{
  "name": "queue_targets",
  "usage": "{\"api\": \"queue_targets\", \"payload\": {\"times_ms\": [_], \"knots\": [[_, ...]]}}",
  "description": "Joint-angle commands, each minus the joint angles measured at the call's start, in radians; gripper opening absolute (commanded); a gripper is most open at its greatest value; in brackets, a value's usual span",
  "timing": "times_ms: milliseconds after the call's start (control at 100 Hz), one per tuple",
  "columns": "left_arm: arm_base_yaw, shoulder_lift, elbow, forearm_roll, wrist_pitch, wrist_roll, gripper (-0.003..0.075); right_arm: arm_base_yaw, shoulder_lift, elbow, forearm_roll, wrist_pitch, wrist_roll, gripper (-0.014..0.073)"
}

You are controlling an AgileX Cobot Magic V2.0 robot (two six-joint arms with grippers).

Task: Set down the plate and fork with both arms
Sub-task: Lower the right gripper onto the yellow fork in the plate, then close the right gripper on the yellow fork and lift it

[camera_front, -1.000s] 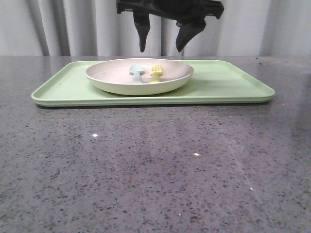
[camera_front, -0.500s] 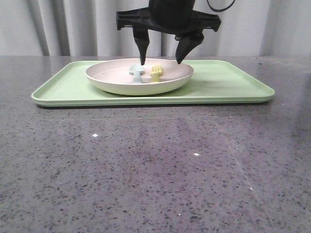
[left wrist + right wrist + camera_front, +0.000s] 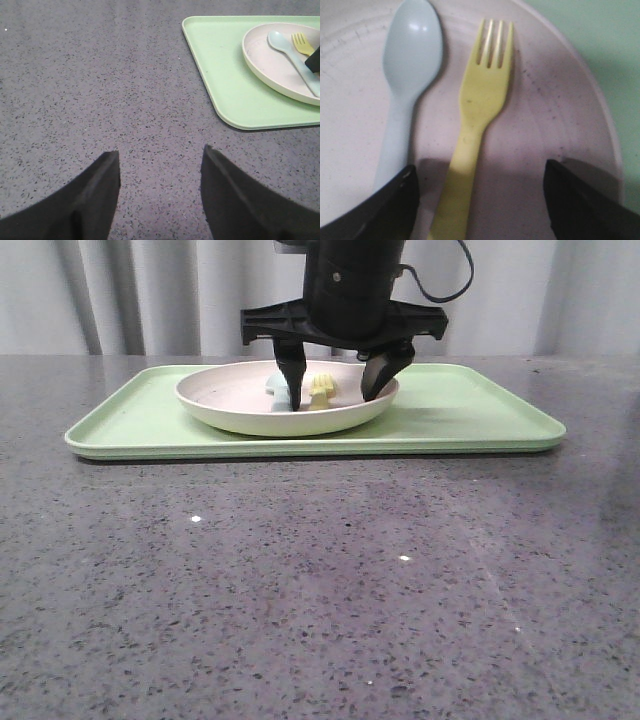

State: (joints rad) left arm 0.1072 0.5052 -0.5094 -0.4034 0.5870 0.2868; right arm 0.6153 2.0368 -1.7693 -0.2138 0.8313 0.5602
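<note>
While the right gripper sits low inside the plate w/ jaws spread wide, the fork lies flat between its fingers, handle toward the wrist, tines pointing away. Nothing is held yet. One finger is right by the pale blue spoon, which lies just beside the fork, roughly parallel; the other finger is nearer the plate's rim. Plate itself rests on the green tray.

Left gripper hangs open over bare tabletop, empty, w/ the tray corner off to one side and ahead of it.

Risks, as I judge them: the fork is thin and flat on a smooth dish, so closing fingers may skate over it or just push it sideways. The spoon-side finger could catch the spoon handle and drag both, or pinch the spoon too. Pressing down too hard near the rim could tip or slide the plate on the tray.
</note>
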Motion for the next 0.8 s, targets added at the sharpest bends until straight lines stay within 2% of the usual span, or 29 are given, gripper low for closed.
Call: {"api": "queue_targets", "payload": {"times_ms": [0, 230, 430, 790], "knots": [[0.001, 0.002, -0.026, -0.027, -0.068, -0.006, 0.0368, -0.003, -0.057, -0.033, -0.034, -0.026, 0.003, 0.0529], [0.001, 0.002, -0.026, -0.027, -0.068, -0.006, 0.0368, -0.003, -0.057, -0.033, -0.034, -0.027, 0.018, 0.0518], [0.001, 0.002, -0.026, -0.027, -0.068, -0.006, 0.0368, -0.003, -0.057, -0.033, -0.034, -0.024, 0.019, 0.0398], [0.001, 0.002, -0.026, -0.027, -0.068, -0.006, 0.0368, -0.003, -0.057, -0.033, -0.034, -0.014, 0.021, 0.0242]]}}
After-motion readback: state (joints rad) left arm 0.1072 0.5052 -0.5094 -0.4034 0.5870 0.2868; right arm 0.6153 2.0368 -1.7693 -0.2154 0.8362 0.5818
